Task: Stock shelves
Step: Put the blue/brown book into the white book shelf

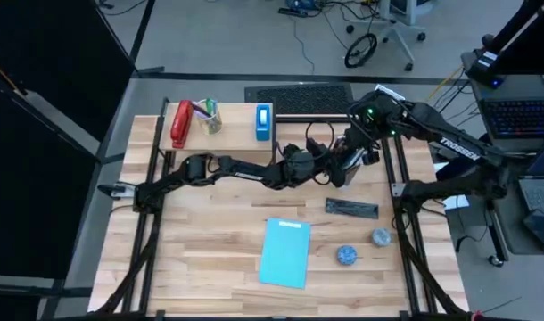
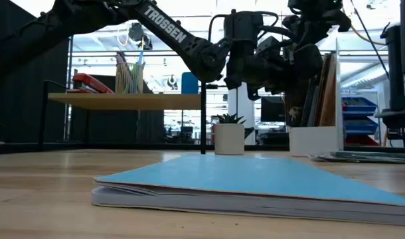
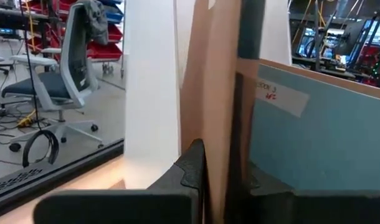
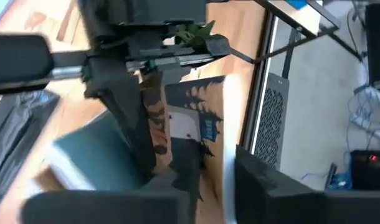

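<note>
Biggest thing first: the tabletop has a fair bit left on it. The low plank shelf at the far left already carries a red stapler, a pencil cup and a blue box, so that part looks stocked. The white file holder sits at the far right with a few flat things standing in it.

Both arms are crowded over that holder. The left gripper has its fingers pinched on a tan cardboard-backed book, upright beside a blue folder (labelled, can't read it). The right gripper hangs over the same spot above a book with a tree-silhouette cover; I think its fingers are apart, but the view's messy, so I can't tell.

Left to do, I'd say: the big blue notebook near the middle, a dark flat case, and two small round things near right.

The holder is mostly hidden under the arms from above.
</note>
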You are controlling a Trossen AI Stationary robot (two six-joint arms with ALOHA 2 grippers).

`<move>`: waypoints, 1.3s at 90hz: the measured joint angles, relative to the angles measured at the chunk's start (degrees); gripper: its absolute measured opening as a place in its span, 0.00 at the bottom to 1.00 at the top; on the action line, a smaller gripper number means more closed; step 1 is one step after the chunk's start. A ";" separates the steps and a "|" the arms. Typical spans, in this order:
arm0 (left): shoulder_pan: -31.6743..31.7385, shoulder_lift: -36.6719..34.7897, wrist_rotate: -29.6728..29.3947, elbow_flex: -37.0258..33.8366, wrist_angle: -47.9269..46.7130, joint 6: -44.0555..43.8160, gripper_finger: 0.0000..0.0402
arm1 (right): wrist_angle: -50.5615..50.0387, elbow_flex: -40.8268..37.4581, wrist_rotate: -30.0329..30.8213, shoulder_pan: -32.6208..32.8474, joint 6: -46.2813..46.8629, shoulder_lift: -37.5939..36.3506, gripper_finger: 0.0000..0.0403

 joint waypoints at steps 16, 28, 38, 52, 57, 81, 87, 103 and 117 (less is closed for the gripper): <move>0.04 0.03 -0.07 -0.02 0.10 -0.15 0.02 | -0.84 -0.06 0.51 0.04 -3.15 -0.79 0.02; 0.11 0.06 -0.03 -0.02 0.52 1.43 0.02 | -1.06 -0.20 1.84 0.11 -4.07 -1.64 0.02; 0.15 0.07 0.18 -0.02 0.59 1.58 0.03 | -1.56 -0.22 2.20 0.11 -4.11 -1.95 0.02; 0.13 0.19 0.98 -0.04 0.39 1.10 0.13 | -3.99 -0.20 3.48 0.04 -4.60 -2.16 0.02; 0.13 0.22 0.98 -0.04 0.39 1.14 0.19 | -4.23 -0.20 3.96 0.00 -4.64 -2.16 0.02; -0.30 -0.90 1.02 -0.08 -1.72 9.30 0.37 | -5.15 -0.20 5.62 0.04 -6.15 -2.16 0.02; -0.59 -1.63 1.03 -0.11 -2.36 10.66 0.39 | -5.46 -0.20 6.91 0.03 -6.42 -2.16 0.02; -0.76 -2.96 1.01 -0.02 -3.89 13.44 0.40 | -7.38 -0.17 7.83 0.01 -7.01 -2.16 0.02; -0.59 -2.95 1.01 -0.04 -3.87 13.38 0.40 | -7.34 -0.16 3.31 0.00 -4.12 -2.12 0.02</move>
